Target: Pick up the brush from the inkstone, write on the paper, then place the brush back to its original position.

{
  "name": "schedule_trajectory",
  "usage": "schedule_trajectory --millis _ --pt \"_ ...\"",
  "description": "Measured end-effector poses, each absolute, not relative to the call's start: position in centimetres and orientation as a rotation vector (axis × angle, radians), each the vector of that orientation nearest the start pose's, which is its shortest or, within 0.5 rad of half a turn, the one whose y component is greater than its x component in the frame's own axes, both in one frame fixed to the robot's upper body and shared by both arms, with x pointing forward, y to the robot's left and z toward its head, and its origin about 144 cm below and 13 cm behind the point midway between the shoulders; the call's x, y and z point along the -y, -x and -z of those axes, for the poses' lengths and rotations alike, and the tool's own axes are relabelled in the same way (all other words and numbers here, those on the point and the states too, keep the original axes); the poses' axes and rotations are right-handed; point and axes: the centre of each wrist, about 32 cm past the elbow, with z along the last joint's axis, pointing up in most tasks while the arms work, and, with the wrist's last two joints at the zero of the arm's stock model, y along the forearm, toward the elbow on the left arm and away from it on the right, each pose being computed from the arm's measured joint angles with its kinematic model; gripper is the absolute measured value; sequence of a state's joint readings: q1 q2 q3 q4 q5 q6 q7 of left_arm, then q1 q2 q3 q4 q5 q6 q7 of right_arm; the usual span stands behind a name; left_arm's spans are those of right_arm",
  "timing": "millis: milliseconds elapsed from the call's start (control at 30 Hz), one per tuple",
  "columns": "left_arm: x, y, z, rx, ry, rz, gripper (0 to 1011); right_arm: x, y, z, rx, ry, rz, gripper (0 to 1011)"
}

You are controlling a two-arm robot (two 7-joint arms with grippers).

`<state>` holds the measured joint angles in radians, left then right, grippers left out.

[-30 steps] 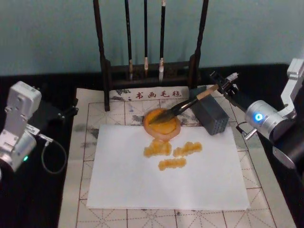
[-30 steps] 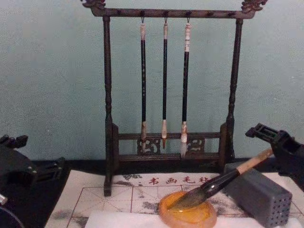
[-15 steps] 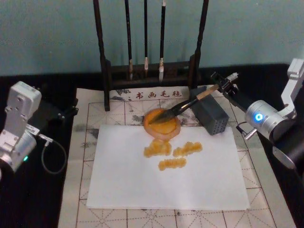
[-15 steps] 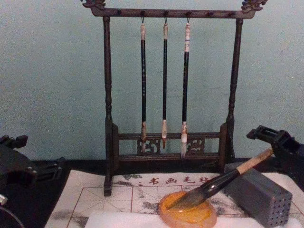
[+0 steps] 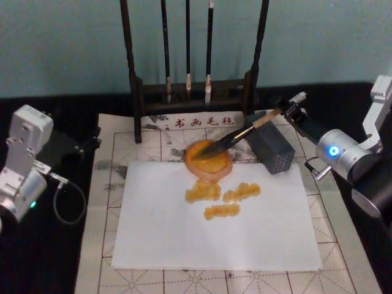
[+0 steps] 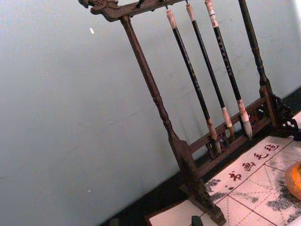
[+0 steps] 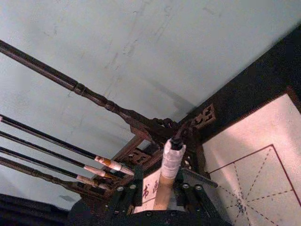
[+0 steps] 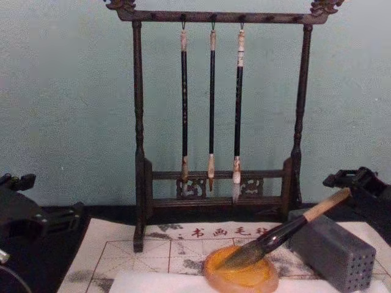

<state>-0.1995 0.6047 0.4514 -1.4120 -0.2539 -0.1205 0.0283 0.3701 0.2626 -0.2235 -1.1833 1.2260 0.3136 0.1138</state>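
The brush [image 5: 239, 136] lies slanted, its dark tuft in the round orange inkstone [image 5: 211, 173] and its tan handle propped on a grey block [image 5: 272, 147]. The chest view shows the same brush [image 8: 287, 229] sloping down into the inkstone [image 8: 241, 278]. My right gripper [image 5: 293, 109] sits at the white-capped handle end, closing. In the right wrist view the handle [image 7: 168, 165] stands between the fingers with a gap on each side. The white paper [image 5: 214, 239] carries three orange strokes [image 5: 223, 199]. My left gripper [image 5: 86, 144] is parked at the far left.
A dark wooden rack [image 5: 193, 92] with three thin hanging brushes [image 8: 211, 104] stands behind the inkstone. A gridded felt mat [image 5: 107, 245] lies under the paper. The grey block [image 8: 333, 250] has small holes in its end.
My right gripper has started closing at the handle end. The brush stays resting on the inkstone and block. The left arm has not moved.
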Motion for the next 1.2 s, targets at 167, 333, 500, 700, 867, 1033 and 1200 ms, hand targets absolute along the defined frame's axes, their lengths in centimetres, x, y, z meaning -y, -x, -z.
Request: schedule_trajectory --millis 167,333,500,700,867,1033,1200 --pt "-30.97 -48.86 -113.98 0.285 -0.304 -1.248 1001 26.91 -55.66 -115.24 -0.937 -0.419 1.131 243" --pt "-30.96 -48.86 -113.98 0.285 -0.304 -1.248 1001 26.91 -55.66 -115.25 -0.937 -0.42 1.131 182" --pt "-30.97 -48.86 -113.98 0.285 -0.304 -1.248 1001 26.9 -55.66 -115.25 -0.937 -0.419 1.131 181" --pt "-30.97 -48.86 -113.98 0.285 -0.305 -1.248 1001 26.91 -55.66 -115.24 -0.937 -0.419 1.131 181" --pt "-30.97 -48.86 -113.98 0.285 -0.304 -1.248 1001 26.91 -55.66 -115.24 -0.937 -0.419 1.131 181" --pt "-30.97 -48.86 -113.98 0.285 -0.305 -1.248 1001 26.99 -55.63 -115.23 -0.937 -0.428 1.119 181" --pt "-30.97 -48.86 -113.98 0.285 -0.304 -1.248 1001 26.98 -55.65 -115.52 -0.935 -0.442 1.092 181"
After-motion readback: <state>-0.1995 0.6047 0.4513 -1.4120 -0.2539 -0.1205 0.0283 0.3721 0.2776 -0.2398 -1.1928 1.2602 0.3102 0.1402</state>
